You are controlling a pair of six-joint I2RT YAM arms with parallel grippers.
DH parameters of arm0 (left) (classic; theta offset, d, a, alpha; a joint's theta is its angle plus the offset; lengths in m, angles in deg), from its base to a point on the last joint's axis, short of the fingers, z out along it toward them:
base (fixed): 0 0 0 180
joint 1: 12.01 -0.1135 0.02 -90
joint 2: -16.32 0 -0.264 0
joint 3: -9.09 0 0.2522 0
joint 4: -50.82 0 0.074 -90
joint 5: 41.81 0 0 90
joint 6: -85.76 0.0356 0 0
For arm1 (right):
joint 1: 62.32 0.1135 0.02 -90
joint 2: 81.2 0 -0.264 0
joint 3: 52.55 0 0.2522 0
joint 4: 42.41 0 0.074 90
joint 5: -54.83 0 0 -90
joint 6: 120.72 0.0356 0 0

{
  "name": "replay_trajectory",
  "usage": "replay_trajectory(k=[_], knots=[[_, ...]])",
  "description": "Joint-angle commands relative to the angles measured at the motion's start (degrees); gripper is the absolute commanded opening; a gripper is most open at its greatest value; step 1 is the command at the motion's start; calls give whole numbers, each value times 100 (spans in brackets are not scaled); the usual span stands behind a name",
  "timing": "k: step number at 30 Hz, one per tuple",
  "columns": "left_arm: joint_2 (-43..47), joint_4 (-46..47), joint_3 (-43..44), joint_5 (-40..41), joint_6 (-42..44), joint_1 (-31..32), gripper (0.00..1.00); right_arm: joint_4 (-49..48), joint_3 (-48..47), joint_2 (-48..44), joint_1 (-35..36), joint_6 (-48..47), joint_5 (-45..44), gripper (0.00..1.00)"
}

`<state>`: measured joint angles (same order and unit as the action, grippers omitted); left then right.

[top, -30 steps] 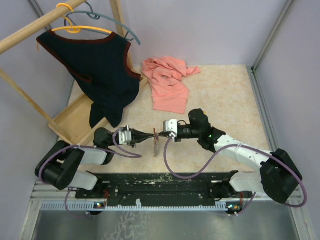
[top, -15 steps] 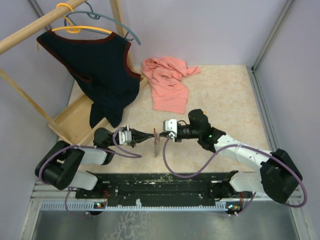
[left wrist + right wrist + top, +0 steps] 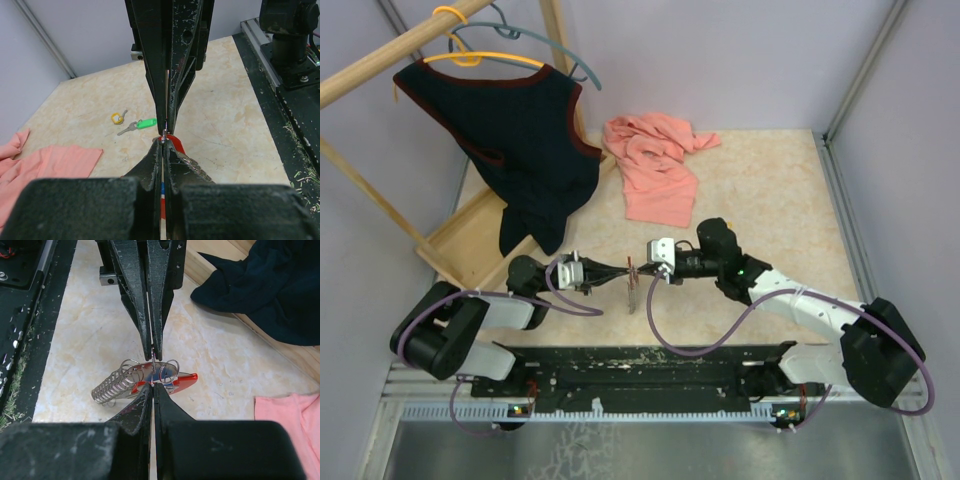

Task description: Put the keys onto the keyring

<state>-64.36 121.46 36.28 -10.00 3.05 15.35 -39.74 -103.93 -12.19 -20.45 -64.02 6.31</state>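
Keyring: a clip-like loop, glossy red along one curved side, grey metal along the rest. Carries a tight coil of bright wire at its 9 o'clock end in the right wrist view, plus two thin round wire loops standing up from the top edge. Shows a patch of blue behind the red, too hidden to name. Hangs clear of the desk at about 6 o'clock of the surface in the overhead view, close to the near edge, between the two arms.

Left end effector: fully closed, scuffed black fingers pressed flat together, tips pinched on thin wire at the top of the keyring. Right end effector: likewise closed tight, nipping the same thin wire from the opposite side. Tip to tip, touching or nearly so; hard to tell which of the two bears the weight.

Two keys flat on the desk at 10 o'clock of the meeting tips in the left wrist view: small grey metal blades, one with a green plastic head, one with a pale yellow head, just beside each other, well apart from the keyring.

Desk smooth, beige, marbled. Pink cloth crumpled at 12 o'clock; dark sleeveless top with reddish trim on a yellow hanger from a wooden rack at 10 o'clock.
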Motion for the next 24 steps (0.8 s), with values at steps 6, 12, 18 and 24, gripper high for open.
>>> replay_trajectory(k=[6, 12, 18, 24], knots=[[-8, 156, 133, -181, -20, 2, 0, -323, -255, -172, 36, 78, 130, 0], [17, 151, 125, -147, -12, 0, 0, -156, -270, -194, 37, 45, -110, 0], [24, 149, 124, -157, -19, -2, 0, -177, -280, -221, 32, 67, 40, 0], [9, 138, 125, -157, -18, -2, 0, -181, -276, -224, 37, 75, 236, 0]])
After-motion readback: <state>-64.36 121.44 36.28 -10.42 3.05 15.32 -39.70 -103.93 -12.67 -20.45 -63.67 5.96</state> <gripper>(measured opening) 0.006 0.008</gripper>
